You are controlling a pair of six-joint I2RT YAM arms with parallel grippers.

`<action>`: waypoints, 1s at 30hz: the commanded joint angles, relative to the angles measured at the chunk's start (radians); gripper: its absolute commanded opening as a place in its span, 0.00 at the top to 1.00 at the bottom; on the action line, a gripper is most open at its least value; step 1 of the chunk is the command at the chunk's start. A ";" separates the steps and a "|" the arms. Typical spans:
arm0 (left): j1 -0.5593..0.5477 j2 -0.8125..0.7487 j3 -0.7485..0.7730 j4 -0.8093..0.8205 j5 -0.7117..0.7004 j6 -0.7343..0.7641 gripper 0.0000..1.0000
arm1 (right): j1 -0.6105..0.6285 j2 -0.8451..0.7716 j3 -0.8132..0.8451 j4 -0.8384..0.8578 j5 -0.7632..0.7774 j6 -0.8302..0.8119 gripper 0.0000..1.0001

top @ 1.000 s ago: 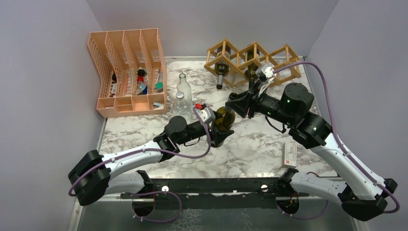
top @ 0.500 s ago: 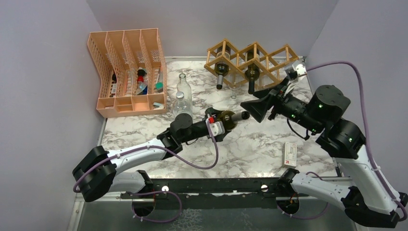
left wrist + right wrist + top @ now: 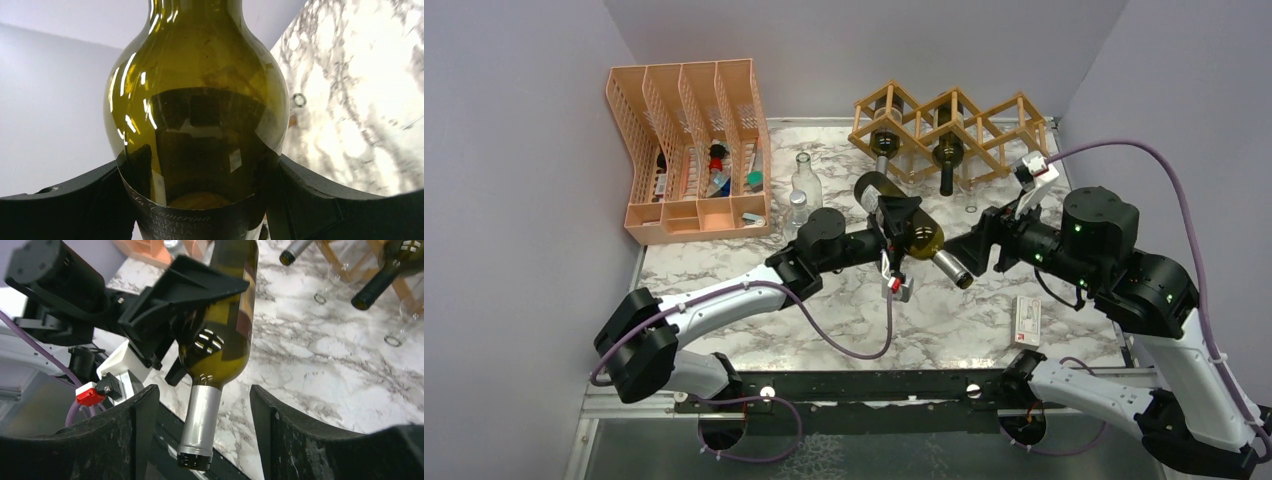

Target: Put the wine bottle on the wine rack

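Note:
A dark green wine bottle with a silver-foiled neck hangs tilted above the table's middle, base toward the back left and neck toward the front right. My left gripper is shut on its labelled body, with a finger pressed on each side. My right gripper is open at the neck end. Its fingers are still short of the neck, without touching it. The light wooden wine rack stands at the back, right of centre, with a bare cell at its right end.
Two dark bottles lie in the rack's left and middle cells. Two clear glass bottles stand beside the peach mesh file organizer at the back left. A small white box lies on the marble at the front right.
My right gripper opened, let go of the bottle and drew back right. My left arm raised and swung the bottle so that its neck now points toward the front right.

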 commanded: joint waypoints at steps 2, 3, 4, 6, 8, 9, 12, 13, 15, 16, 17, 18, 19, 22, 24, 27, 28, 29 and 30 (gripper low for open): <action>0.001 0.001 0.131 -0.080 0.038 0.352 1.00 | 0.004 -0.011 -0.048 -0.102 0.021 0.035 0.33; 0.000 0.003 0.151 -0.119 0.037 0.383 1.00 | 0.004 -0.011 -0.063 -0.104 0.012 0.037 0.33; 0.001 0.008 0.172 -0.162 0.035 0.412 1.00 | 0.004 -0.010 -0.080 -0.106 0.004 0.037 0.34; 0.001 0.018 0.218 -0.257 0.021 0.468 1.00 | 0.004 -0.007 -0.106 -0.103 -0.008 0.039 0.35; 0.001 0.025 0.247 -0.303 0.018 0.499 1.00 | 0.004 -0.006 -0.135 -0.092 -0.022 0.041 0.36; 0.001 0.026 0.252 -0.311 0.015 0.509 1.00 | 0.004 -0.005 -0.152 -0.084 -0.029 0.042 0.37; 0.001 0.033 0.269 -0.349 0.010 0.540 1.00 | 0.004 -0.007 -0.201 -0.045 -0.050 0.050 0.38; 0.001 0.034 0.273 -0.356 0.010 0.547 1.00 | 0.004 -0.005 -0.215 -0.033 -0.054 0.054 0.38; 0.001 0.034 0.275 -0.365 0.013 0.554 1.00 | 0.004 0.002 -0.237 -0.010 -0.056 0.056 0.39; 0.001 0.034 0.274 -0.366 0.015 0.557 1.00 | 0.004 0.006 -0.249 0.000 -0.051 0.060 0.39; 0.001 0.033 0.273 -0.367 0.017 0.558 1.00 | 0.003 0.012 -0.260 0.012 -0.045 0.063 0.40; 0.001 0.032 0.274 -0.368 0.017 0.558 1.00 | 0.003 0.017 -0.270 0.022 -0.040 0.066 0.41; 0.001 0.031 0.273 -0.369 0.019 0.558 1.00 | 0.004 0.024 -0.278 0.033 -0.033 0.071 0.42; 0.000 0.027 0.272 -0.371 0.018 0.556 1.00 | 0.004 0.044 -0.304 0.076 -0.035 0.094 0.45; 0.000 0.029 0.274 -0.371 0.013 0.557 1.00 | 0.004 0.054 -0.321 0.100 -0.042 0.106 0.47; -0.001 0.031 0.279 -0.374 0.000 0.555 1.00 | 0.004 0.065 -0.344 0.127 -0.049 0.124 0.48; 0.000 0.032 0.281 -0.374 -0.003 0.554 1.00 | 0.004 0.069 -0.351 0.133 -0.049 0.127 0.49; -0.001 0.032 0.283 -0.376 -0.006 0.551 1.00 | 0.003 0.072 -0.358 0.139 -0.049 0.132 0.49; 0.000 0.033 0.284 -0.375 -0.008 0.547 1.00 | 0.004 0.073 -0.363 0.145 -0.049 0.137 0.49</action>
